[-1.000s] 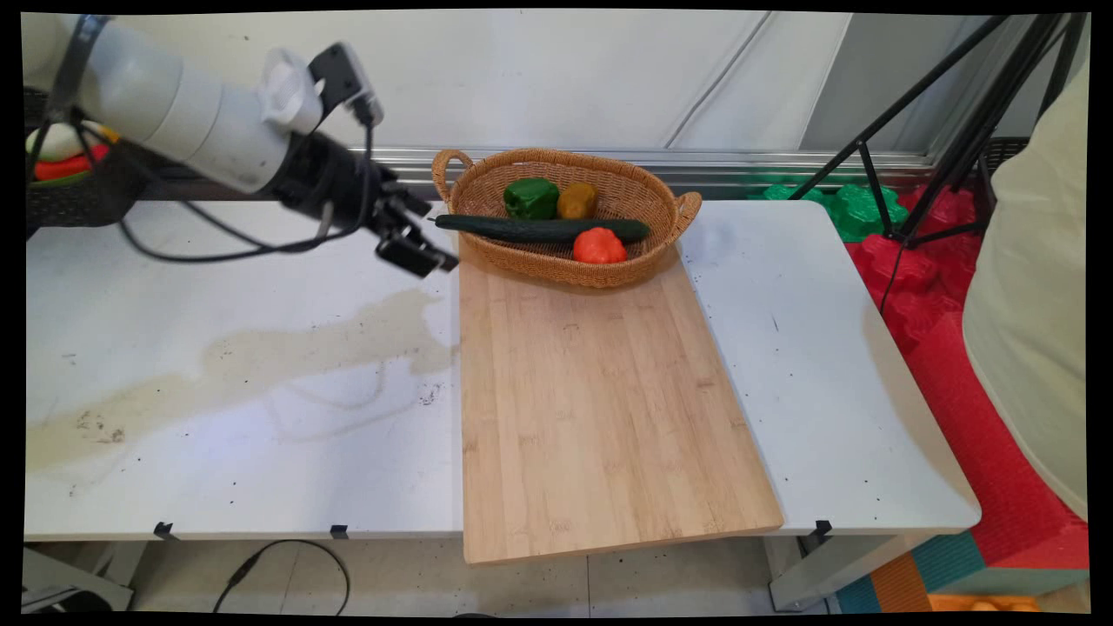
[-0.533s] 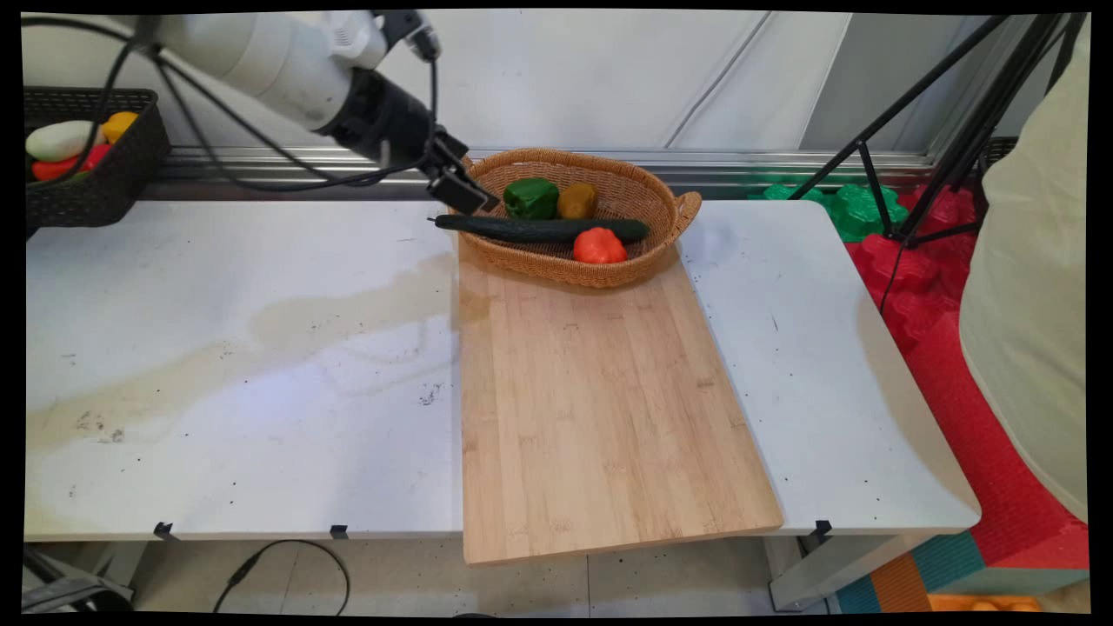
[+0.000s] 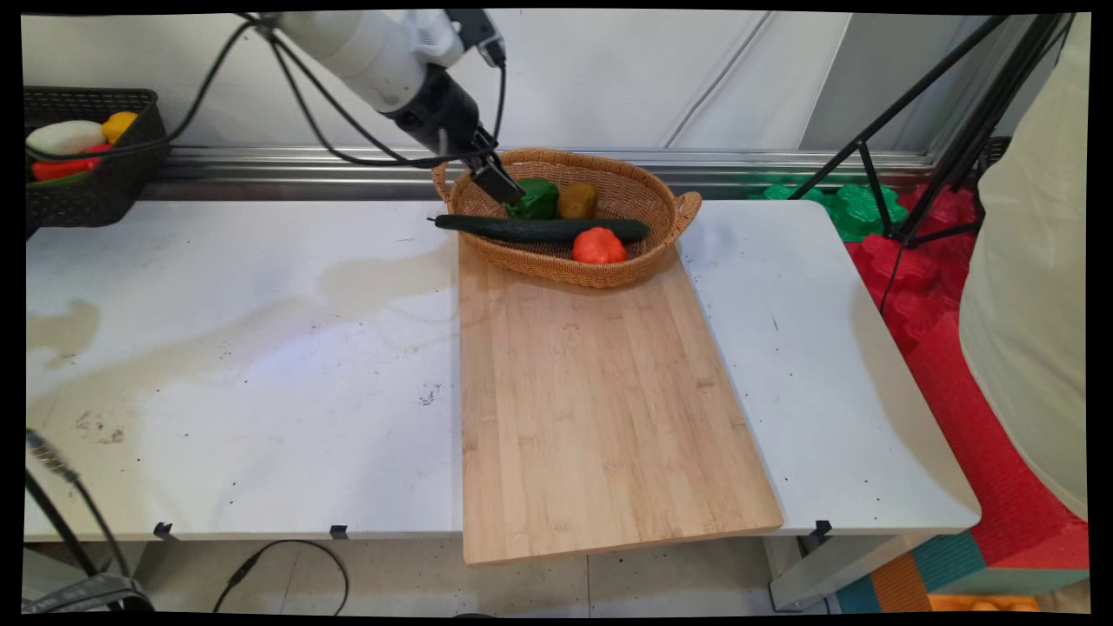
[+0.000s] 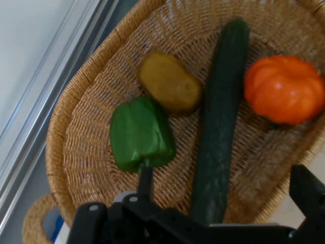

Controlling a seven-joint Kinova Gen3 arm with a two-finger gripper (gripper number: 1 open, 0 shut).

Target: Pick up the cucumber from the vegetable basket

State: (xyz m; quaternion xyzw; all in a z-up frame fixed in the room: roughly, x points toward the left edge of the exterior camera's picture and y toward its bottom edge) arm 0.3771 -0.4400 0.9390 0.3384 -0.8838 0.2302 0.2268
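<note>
My gripper (image 3: 497,181) hangs open over the left end of an oval wicker basket (image 3: 665,198), just left of a green bell pepper (image 3: 539,198). In the hand view the gripper (image 4: 228,185) has nothing between its fingers; the green pepper (image 4: 141,134) lies just beyond its left finger (image 4: 146,178). A brown potato (image 4: 170,89) sits beside the pepper. A long dark cucumber (image 4: 221,117) lies across the basket (image 4: 76,132), with an orange-red tomato (image 4: 284,89) on its near side. The main view shows the potato (image 3: 577,201), cucumber (image 3: 556,229) and tomato (image 3: 599,246) too.
The basket stands on the far end of a long wooden board (image 3: 591,409) on the white table (image 3: 217,365). A black basket (image 3: 96,187) of vegetables sits at the back left. A black tripod (image 3: 939,148) and a person in pale clothes (image 3: 1035,287) are at the right.
The arm has swung rightward from the table's left part to the basket. Its gripper now sits over the basket's left end by the green pepper.
</note>
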